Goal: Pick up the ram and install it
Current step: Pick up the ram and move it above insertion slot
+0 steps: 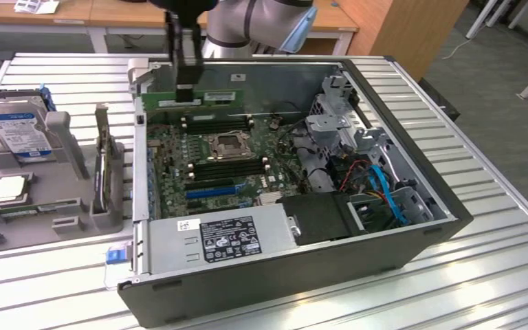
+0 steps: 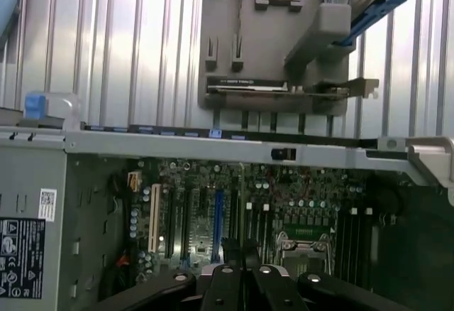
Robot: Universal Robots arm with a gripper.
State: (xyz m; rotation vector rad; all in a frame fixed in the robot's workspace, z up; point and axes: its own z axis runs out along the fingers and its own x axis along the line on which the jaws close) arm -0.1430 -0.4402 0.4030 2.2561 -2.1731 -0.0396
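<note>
Clamped on the ram [image 1: 218,97], the end effector [image 1: 185,95] hangs in the exterior view over the middle of the open computer case [image 1: 273,275], which lies on the slatted metal surface [image 1: 484,275]. The green stick is held level and clear of the board, above the black memory slots [image 1: 214,124] that sit next to the processor socket [image 1: 227,144]. The grip looks off the stick's middle, towards the exterior view's left. A downward push could therefore rock the ram, so that one end seats and the other rides high. The stick hangs well away from the case's far wall [image 1: 245,72], and only a large drift that way could knock its edge against the metal.

In the wrist view the end effector [image 2: 241,258] has its fingertips drawn close together over the motherboard [image 2: 213,204]. The processor socket [image 2: 301,243] and the dark slots [image 2: 355,229] lie off to one side of the fingertips, not under them. From here the main risk, as I judge it, is misalignment. If the stick comes down beside a slot or skewed to it, it could press on the board or on the slot's latches. Whether those latches stand open I cannot tell, and closed ones would block seating.
</note>
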